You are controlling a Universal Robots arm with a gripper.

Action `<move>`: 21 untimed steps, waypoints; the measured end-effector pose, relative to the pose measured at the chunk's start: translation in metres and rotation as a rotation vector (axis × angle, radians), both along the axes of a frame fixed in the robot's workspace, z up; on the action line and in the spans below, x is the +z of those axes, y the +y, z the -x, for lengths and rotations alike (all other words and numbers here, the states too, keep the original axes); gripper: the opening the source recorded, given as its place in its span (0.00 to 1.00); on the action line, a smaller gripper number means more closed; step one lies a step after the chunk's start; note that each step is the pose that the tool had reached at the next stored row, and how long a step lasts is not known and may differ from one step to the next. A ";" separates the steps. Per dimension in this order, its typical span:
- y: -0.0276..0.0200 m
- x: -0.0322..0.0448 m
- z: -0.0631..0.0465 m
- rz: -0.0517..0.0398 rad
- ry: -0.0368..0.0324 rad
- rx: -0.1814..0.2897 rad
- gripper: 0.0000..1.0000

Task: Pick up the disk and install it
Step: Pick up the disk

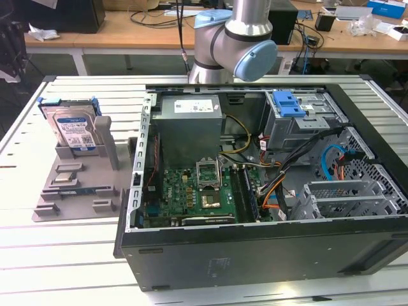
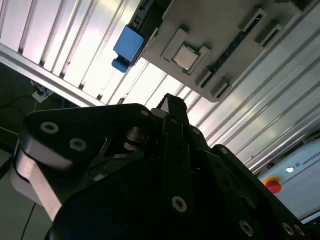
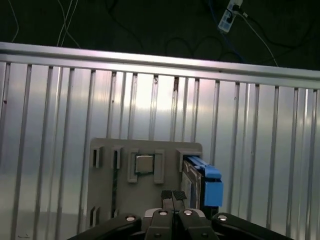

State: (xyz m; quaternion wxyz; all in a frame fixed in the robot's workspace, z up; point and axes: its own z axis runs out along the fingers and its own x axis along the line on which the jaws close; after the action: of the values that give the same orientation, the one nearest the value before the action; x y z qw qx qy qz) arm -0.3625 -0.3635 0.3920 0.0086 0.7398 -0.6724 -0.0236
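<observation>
The disk [image 1: 75, 131], silver with a blue-and-white label and blue side rails, stands on edge in a grey holder [image 1: 76, 191] on the slatted table, at the exterior view's left. In the first wrist view the disk [image 3: 202, 184] shows edge-on beside a square chip [image 3: 145, 164] on the holder plate [image 3: 105, 185]. My gripper [image 3: 173, 196] hangs well above this plate, its two fingertips pressed together with nothing between them. In the second wrist view the black gripper body [image 2: 170, 190] covers the foreground, with the disk's blue rail [image 2: 129, 45] beyond it.
An open computer case [image 1: 255, 248] lies at the exterior view's right, with a grey power-supply box [image 1: 190, 124], a green motherboard [image 1: 191, 197], loose cables and a bare blue bracket [image 1: 290, 102] in its drive bay. The arm's base [image 1: 236, 38] stands behind the case. A red button [image 2: 272, 185] sits off the table.
</observation>
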 end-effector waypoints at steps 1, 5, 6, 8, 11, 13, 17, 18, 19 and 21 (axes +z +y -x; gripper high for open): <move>0.0000 0.0000 0.000 0.0000 0.0000 0.012 0.11; 0.0001 0.0000 0.000 0.0001 0.0001 0.034 0.11; 0.0002 -0.0001 0.000 0.0001 0.0001 0.013 0.11; 0.0001 -0.0005 0.000 0.0001 0.0000 -0.040 0.11; 0.0001 -0.0005 0.000 0.0000 0.0001 -0.048 0.11; 0.0001 -0.0005 0.000 0.0000 0.0001 -0.049 0.11; 0.0001 -0.0005 0.000 0.0000 0.0001 -0.050 0.23; 0.0001 -0.0005 0.000 0.0000 0.0000 -0.050 0.23; 0.0001 -0.0005 0.000 0.0000 0.0001 -0.050 0.29; 0.0001 -0.0005 0.000 0.0000 0.0001 -0.051 0.42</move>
State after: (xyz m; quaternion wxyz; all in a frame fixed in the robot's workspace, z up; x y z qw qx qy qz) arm -0.3624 -0.3634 0.3915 0.0080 0.7224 -0.6910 -0.0238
